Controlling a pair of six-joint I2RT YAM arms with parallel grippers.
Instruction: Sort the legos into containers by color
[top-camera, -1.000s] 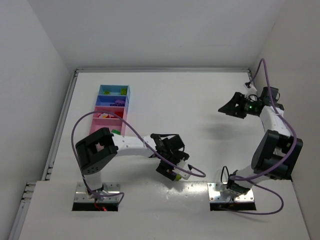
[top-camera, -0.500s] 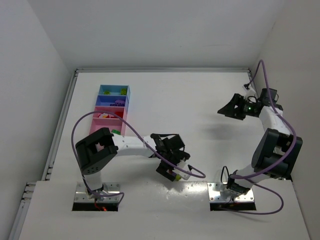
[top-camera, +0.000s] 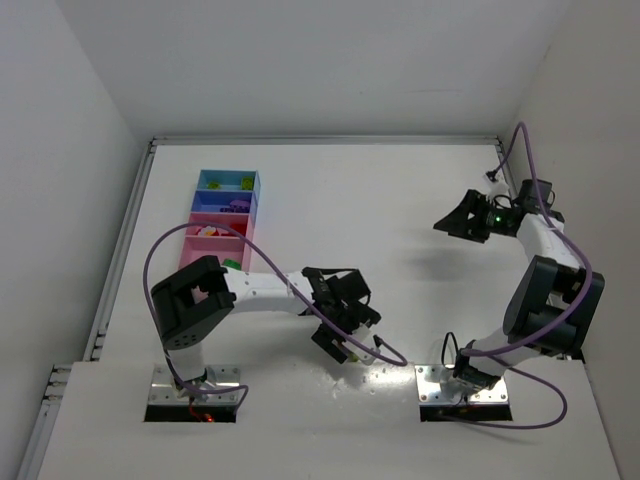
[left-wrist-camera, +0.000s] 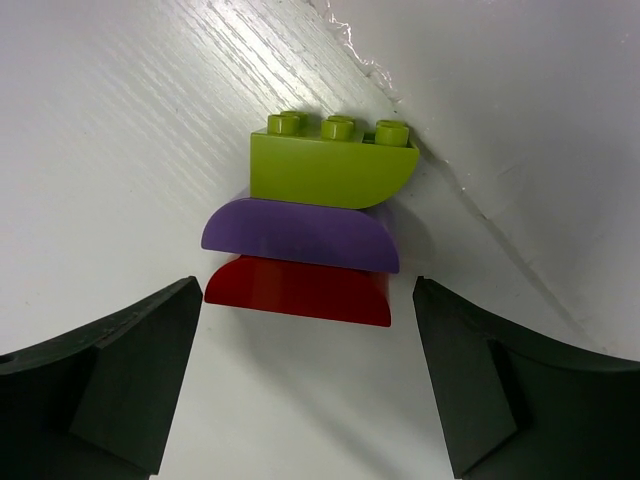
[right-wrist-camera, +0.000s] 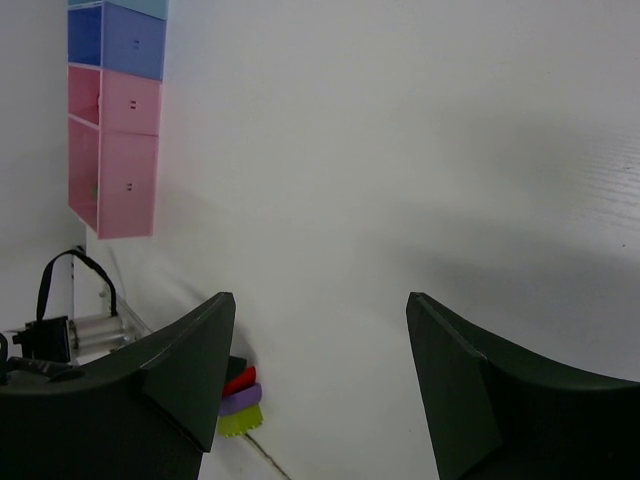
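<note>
Left wrist: left gripper stood open, jaws flanking a lime-purple-red lego stack lying on the table, not clamping it; right gripper also open, empty.

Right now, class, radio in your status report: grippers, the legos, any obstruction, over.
Left gripper open, straddling lego stack. Right gripper open, empty, aloft. Stack on table: yellow-green, purple, red. Nothing seen in the way.

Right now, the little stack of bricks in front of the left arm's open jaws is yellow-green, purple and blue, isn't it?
Not quite: the third brick is red, not blue. The left wrist view shows the stack in front of the left arm's open jaws as yellow-green, purple and red.
</note>
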